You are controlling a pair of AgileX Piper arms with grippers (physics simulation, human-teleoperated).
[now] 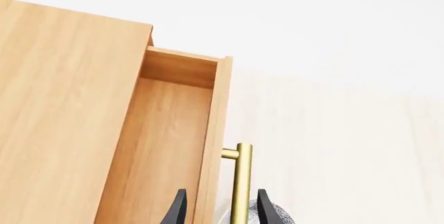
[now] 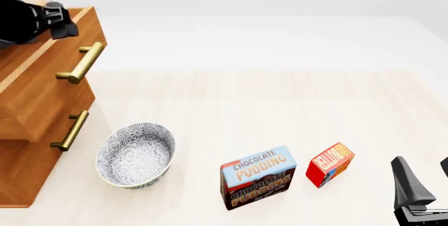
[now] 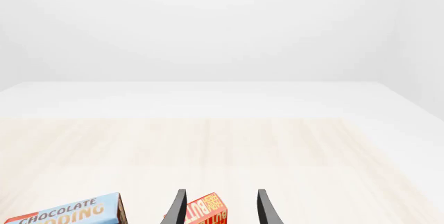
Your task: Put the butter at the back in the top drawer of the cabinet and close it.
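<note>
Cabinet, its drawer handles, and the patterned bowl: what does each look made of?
The cabinet looks like light-brown wood with a matte finish, with grain lines running along its panels. The top drawer shows the same grain inside. The handle looks like brushed brass: a golden bar with a soft sheen. The bowl seems glazed ceramic, judging by its smooth wall and fine grey-on-white pattern, though a render leaves that open.

Both arms are matte black: the left arm shows a bulky housing with grey screw-like fittings near its wrist, while each pincer, left pincer and right pincer, carries two slim, tapering black fingers.
</note>
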